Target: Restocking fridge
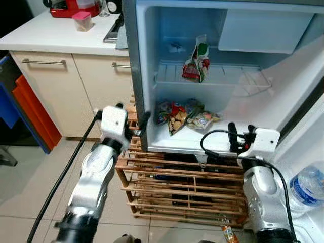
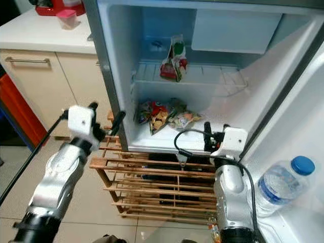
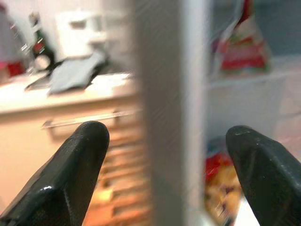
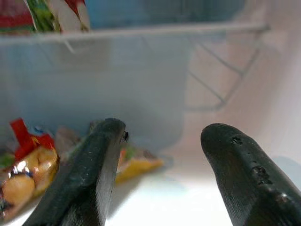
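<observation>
Snack packets (image 1: 186,115) lie in a loose heap on the floor of the open fridge (image 1: 152,76), and a red-and-green bag (image 1: 197,61) stands upright on the wire shelf (image 1: 238,76) above them. Left tool (image 3: 160,155) has its fingers spread, one on each side of the fridge's grey side wall at the front edge. Right tool (image 4: 160,155) hovers at the fridge's lower lip, fingers apart, empty, facing the packets. A water bottle (image 2: 281,182) rests in the door shelf. A wooden rack (image 1: 182,187) sits beneath the fridge.
</observation>
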Robot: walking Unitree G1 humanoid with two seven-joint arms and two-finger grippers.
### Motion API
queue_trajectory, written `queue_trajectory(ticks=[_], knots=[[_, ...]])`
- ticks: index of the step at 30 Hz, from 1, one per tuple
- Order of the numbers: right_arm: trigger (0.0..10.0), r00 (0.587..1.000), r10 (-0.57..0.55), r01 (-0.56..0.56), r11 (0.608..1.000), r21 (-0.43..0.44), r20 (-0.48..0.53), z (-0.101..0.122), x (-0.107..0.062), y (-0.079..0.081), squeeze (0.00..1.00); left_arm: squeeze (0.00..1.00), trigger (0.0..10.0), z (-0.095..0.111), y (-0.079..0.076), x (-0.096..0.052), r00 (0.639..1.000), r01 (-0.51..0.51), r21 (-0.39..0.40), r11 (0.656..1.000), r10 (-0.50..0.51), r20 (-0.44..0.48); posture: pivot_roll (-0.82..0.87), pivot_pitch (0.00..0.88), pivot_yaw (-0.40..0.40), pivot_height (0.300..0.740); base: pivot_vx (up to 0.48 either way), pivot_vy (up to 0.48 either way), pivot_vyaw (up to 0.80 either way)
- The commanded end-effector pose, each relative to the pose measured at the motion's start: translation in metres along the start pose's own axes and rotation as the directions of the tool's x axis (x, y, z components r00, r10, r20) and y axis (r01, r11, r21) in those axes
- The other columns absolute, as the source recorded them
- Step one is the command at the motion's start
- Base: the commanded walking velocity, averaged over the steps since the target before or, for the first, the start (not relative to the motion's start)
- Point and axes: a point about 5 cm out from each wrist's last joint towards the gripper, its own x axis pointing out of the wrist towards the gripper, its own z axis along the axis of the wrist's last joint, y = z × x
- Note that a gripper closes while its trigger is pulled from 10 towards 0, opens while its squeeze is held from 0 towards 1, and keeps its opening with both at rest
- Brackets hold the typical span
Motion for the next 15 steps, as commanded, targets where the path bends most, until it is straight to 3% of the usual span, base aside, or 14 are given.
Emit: queue_trajectory(ticks=[1, 4, 13, 15], knots=[[10.0, 1.000, -0.013, 0.013, 1.000, -0.010, -0.004, -0.001, 0.001, -0.008, 0.00, 0.00, 10.0, 0.001, -0.002, 0.002, 1.000, 0.006, -0.001, 1.000, -0.006, -0.008, -0.02, 0.000, 0.025, 0.740, -0.412, -0.247, 0.00], [10.0, 1.000, -0.024, 0.024, 1.000, -0.010, 0.000, -0.001, 0.002, -0.011, 0.00, 0.00, 10.0, 0.005, -0.006, 0.006, 1.000, 0.017, -0.010, 1.000, -0.017, 0.004, -0.03, 0.000, 0.020, 0.740, -0.414, -0.244, 0.00], [10.0, 1.000, 0.008, -0.008, 0.999, -0.043, -0.007, -0.001, -0.005, -0.013, 0.00, 0.00, 10.0, 0.010, -0.016, 0.021, 0.999, 0.029, -0.030, 0.999, -0.028, 0.033, -0.08, 0.000, 0.010, 0.740, -0.420, 0.000, 0.00], [10.0, 1.000, 0.011, -0.011, 0.999, -0.051, -0.012, -0.002, -0.009, -0.015, 0.00, 0.00, 10.0, 0.010, -0.018, 0.022, 0.999, 0.033, -0.039, 0.999, -0.032, 0.040, -0.10, 0.000, 0.012, 0.740, 0.000, 0.000, 0.00]])
